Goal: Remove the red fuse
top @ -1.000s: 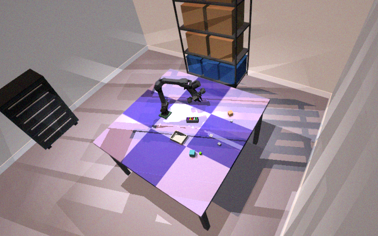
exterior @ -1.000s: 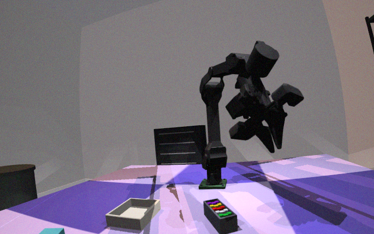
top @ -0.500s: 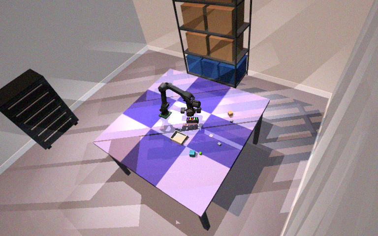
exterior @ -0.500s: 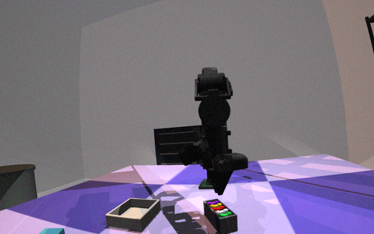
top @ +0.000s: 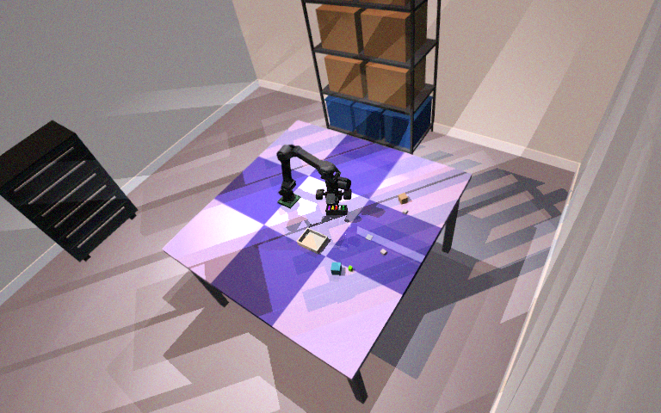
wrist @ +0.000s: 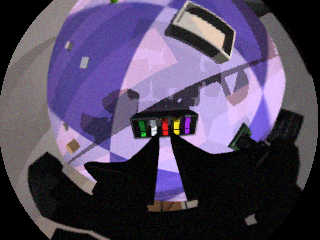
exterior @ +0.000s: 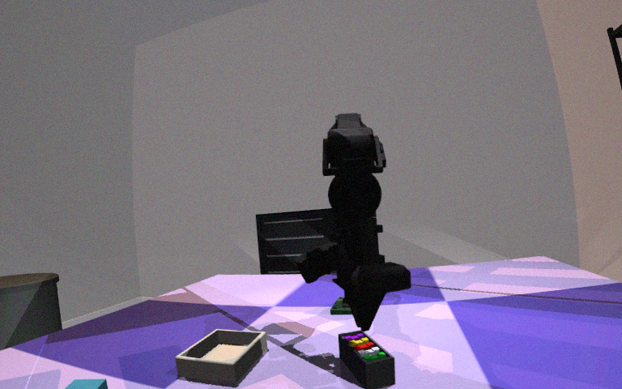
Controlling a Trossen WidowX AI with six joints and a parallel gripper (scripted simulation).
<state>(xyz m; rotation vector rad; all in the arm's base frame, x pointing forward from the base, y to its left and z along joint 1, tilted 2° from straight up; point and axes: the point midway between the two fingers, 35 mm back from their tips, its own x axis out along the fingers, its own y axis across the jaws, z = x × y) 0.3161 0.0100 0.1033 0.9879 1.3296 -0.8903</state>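
Directly below my gripper (exterior: pixel 364 327), fingers set narrow and pinching nothing, the red fuse (wrist: pixel 164 127) sits mid-row in the fuse block (exterior: pixel 367 366) near the desk's centre, row running crosswise to my fingers; tray (exterior: pixel 222 355) waits beside it.
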